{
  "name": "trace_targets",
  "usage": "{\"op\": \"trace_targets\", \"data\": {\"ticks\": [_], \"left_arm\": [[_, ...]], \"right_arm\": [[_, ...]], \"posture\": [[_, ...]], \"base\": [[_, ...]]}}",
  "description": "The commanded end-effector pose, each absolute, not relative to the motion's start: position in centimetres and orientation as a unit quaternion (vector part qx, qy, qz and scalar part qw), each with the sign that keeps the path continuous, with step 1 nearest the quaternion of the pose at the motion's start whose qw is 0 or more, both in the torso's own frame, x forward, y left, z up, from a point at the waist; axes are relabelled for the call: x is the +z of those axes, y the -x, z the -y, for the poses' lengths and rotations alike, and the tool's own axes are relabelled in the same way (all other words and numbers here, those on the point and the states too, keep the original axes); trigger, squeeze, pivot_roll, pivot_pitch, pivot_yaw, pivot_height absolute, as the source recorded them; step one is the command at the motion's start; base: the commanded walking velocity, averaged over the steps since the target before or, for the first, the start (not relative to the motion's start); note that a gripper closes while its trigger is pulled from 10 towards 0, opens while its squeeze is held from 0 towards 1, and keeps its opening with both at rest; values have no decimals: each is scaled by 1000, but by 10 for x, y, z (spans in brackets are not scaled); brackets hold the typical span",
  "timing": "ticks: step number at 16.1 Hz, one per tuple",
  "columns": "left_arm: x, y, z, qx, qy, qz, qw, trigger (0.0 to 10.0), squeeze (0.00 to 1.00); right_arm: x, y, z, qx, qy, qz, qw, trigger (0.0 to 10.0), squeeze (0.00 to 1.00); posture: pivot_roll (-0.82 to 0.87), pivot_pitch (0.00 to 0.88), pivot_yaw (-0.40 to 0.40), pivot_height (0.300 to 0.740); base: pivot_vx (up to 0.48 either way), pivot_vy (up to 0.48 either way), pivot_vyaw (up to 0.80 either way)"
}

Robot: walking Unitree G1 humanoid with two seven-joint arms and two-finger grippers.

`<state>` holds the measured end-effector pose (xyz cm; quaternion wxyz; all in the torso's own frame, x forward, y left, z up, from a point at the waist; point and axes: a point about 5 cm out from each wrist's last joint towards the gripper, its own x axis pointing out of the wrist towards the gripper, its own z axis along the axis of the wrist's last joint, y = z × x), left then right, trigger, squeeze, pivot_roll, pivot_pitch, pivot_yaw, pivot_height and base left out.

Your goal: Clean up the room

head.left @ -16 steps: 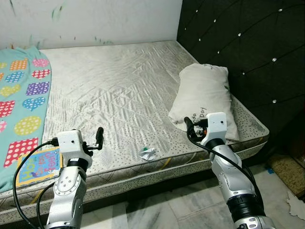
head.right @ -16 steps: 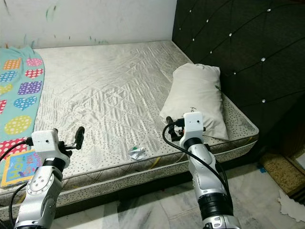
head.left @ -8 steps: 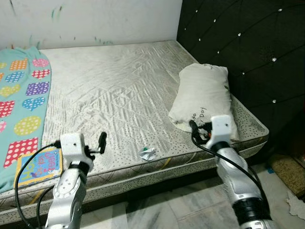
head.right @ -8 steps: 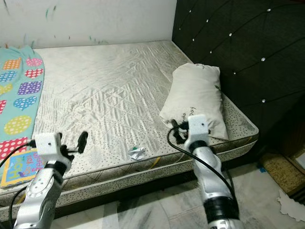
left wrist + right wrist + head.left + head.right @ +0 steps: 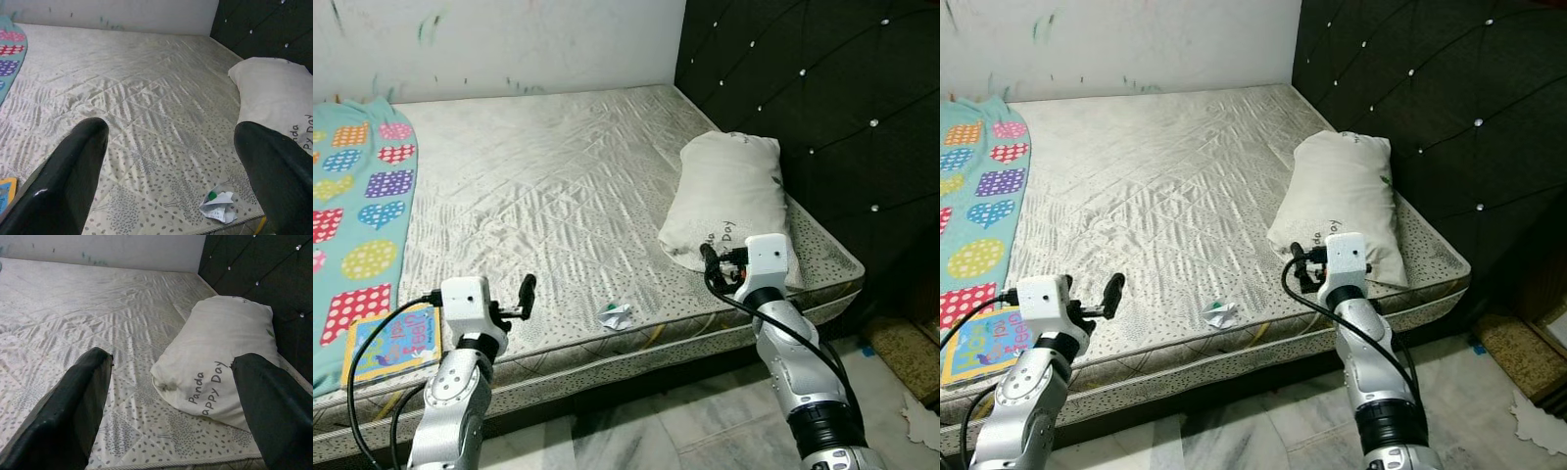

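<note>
At the mattress (image 5: 558, 186) front edge the crumpled paper scrap (image 5: 617, 314) lies untouched between the left gripper (image 5: 527, 294) and right gripper (image 5: 709, 262), both empty with fingers spread wide, so tidying looks barely begun, pillow (image 5: 729, 201) and book (image 5: 393, 339) still out.

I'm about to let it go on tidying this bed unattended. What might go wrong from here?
1. The crumpled paper scrap lies right at the mattress edge; a clumsy reach by the open left gripper might knock it to the floor.
2. The open right gripper sits close to the pillow, so it may snag the fabric and drag it off the corner.
3. The children's book also lies near the edge, beside the blanket, and may slide off if bumped.
</note>
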<state>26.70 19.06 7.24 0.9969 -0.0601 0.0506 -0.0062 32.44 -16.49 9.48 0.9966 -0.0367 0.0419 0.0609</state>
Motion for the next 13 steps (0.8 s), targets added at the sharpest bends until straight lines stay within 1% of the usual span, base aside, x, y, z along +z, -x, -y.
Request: {"op": "trace_targets", "data": {"ticks": [1,3,4,8,9,13], "left_arm": [[76,-270,-188,-12,63,-47,997,10000,0],[76,-270,-188,-13,63,-48,997,10000,0],[75,-271,-188,-13,62,-49,997,10000,0],[76,-273,-186,-18,60,-49,997,10000,0],[76,-273,-186,-18,60,-49,997,10000,0],[76,-273,-186,-25,65,-49,996,10000,0]], "right_arm": [[96,-326,165,55,36,-40,997,10000,0],[96,-325,166,57,58,-38,996,10000,0],[96,-325,166,56,71,-36,995,10000,0],[95,-326,166,48,64,-39,996,10000,0],[95,-326,165,47,63,-38,996,10000,0],[94,-326,166,40,62,-39,997,10000,0]], "posture": [[-52,0,-31,740],[-53,0,-30,740],[-54,0,-30,740],[-53,0,-28,740],[-52,0,-28,740],[-52,0,-24,740]], "base": [[0,0,0],[0,0,0],[0,0,563],[0,0,800],[0,0,431],[0,0,0]]}}
